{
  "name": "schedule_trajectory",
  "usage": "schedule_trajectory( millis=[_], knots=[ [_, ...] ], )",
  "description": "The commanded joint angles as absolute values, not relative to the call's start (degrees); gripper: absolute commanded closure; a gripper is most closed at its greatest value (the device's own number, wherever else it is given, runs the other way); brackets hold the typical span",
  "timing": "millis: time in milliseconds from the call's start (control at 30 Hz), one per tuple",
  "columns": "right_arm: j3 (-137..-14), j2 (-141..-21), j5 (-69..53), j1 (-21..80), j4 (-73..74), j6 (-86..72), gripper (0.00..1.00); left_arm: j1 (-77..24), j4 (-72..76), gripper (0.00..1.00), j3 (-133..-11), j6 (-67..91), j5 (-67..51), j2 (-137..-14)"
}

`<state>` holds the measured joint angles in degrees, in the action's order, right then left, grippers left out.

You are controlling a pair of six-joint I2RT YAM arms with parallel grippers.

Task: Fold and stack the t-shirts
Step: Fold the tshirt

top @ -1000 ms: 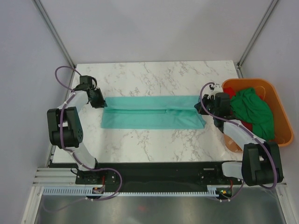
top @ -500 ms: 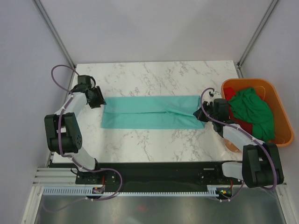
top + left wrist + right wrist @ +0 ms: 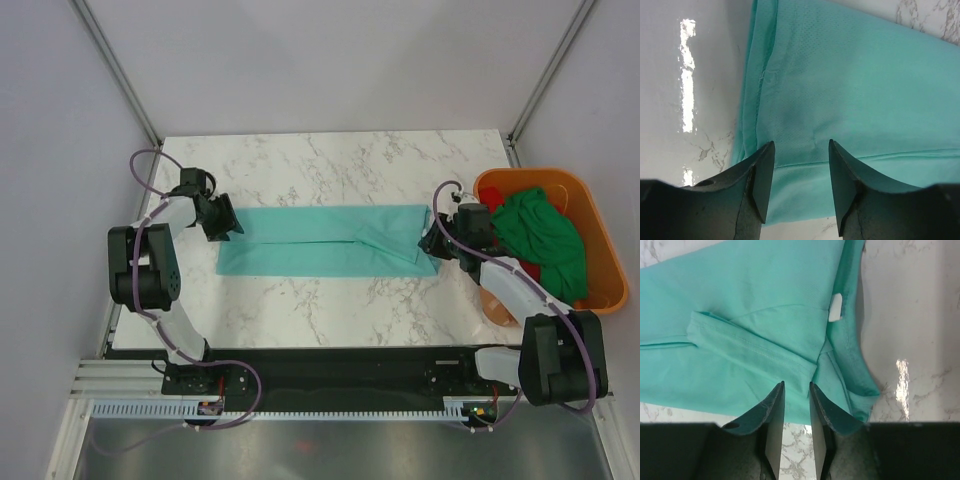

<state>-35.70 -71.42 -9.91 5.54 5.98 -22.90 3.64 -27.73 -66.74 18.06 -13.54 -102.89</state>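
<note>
The white marble counter carries a light teal cloth t-shirt folded into a long band across its middle; the orange plastic tub at the right edge holds a dark green t-shirt over a red t-shirt (heaped together); the left gripper stands half-open over the band's left end; the right gripper is narrowly open over the collar end; neither holds cloth.

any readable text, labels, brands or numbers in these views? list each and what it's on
No readable text in any view.
White tag at the collar of the teal shirt: looks blank, no print can be made out.
Orange tub: no label or marking shows.
Table: marble veining only, no signs.
</note>
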Motion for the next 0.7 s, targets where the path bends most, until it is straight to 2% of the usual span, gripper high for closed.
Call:
schedule_trajectory(
  millis=[0,233,400,433,667],
  knots=[
    [-40.51,-70.66,-9.57,5.98,6.96,-22.24,0.65,3.78,-27.07,0.44,-68.64,20.04,-12.22,-102.92],
    [-50.26,-82.69,-14.76,7.2,9.4,-16.53,0.56,3.69,-28.92,0.43,-72.07,19.43,-9.58,-100.11],
    [-55.54,-90.25,-21.08,11.41,7.03,-11.44,0.52,3.34,-28.74,0.43,-72.34,20.3,-17.73,-95.81],
    [-57.55,-92.44,-21.62,12.03,6.94,-10.56,0.53,3.34,-28.74,0.43,-72.16,21.17,-21.5,-95.28],
    [-63.1,-100.01,-24.42,15.64,4.84,-6.95,0.54,2.72,-28.56,0.42,-68.82,21.62,-28.21,-93.43]
  ],
)
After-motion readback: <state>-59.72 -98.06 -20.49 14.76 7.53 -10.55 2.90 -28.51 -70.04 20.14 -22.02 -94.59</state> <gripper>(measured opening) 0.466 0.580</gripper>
